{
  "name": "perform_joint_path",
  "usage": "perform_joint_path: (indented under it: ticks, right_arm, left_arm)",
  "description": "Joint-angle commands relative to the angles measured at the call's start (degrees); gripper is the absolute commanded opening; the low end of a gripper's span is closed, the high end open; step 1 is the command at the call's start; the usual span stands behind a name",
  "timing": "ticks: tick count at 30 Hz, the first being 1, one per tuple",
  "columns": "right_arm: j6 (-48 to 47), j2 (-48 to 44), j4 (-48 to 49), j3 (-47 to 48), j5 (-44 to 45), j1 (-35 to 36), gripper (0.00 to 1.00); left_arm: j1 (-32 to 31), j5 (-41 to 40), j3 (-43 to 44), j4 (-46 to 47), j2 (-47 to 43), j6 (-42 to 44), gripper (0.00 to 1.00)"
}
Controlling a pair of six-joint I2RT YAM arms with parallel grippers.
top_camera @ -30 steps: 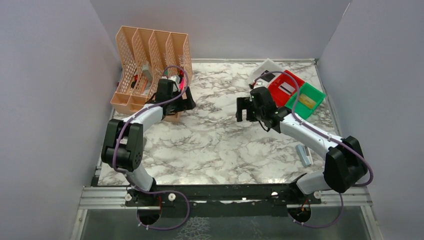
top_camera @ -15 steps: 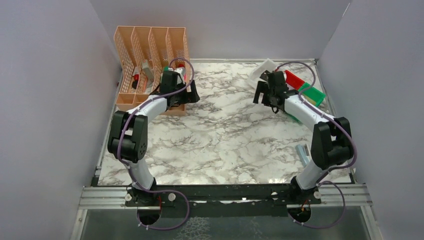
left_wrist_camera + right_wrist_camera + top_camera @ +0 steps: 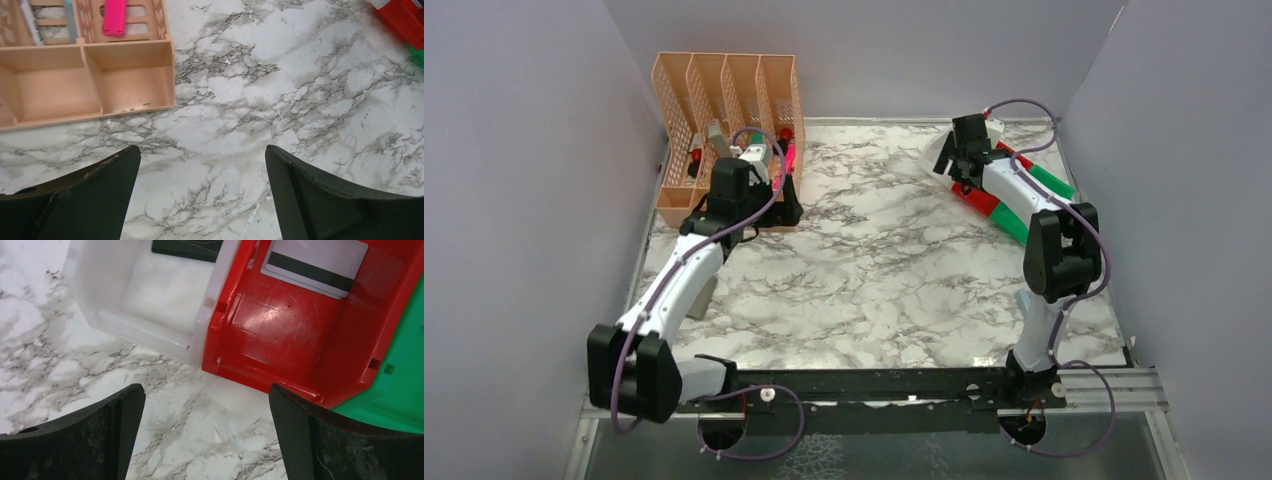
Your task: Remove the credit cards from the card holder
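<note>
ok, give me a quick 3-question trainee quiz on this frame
1. True or false: the striped card lies in the red bin.
2. The right gripper is: A) open and empty, B) shut on a card, C) shut on a bin wall.
3. Fill in: the black card lies in the ___ bin.

Key: 1 true; 2 A; 3 white, the white bin.

Table: white marble top (image 3: 864, 270), grey veins.
Walls: plain pale grey panels (image 3: 514, 180) enclosing the table's left, far and right sides.
Rail: black bar (image 3: 874, 383) along the table's near edge.
</note>
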Motion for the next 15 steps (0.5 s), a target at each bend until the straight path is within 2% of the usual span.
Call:
perform_joint_path:
  ticks: [1, 6, 15]
  right_arm:
    - [2.9, 3.1, -2.2, 2.5, 3.2, -1.3, 0.99]
    - [2.4, 6.2, -1.2, 4.0, 1.9, -2.6, 0.99]
    - [2.0, 11.5, -1.9, 8.7, 0.9, -4.1, 1.00]
  left_arm:
    - [0.0, -7.4, -6.2, -4.2, -10.0, 3.1, 0.99]
    - [0.0, -14.3, -13.3, -3.8, -18.8, 3.1, 0.99]
    - [0.0, -21.0, -14.0, -5.1, -23.0, 3.0, 0.99]
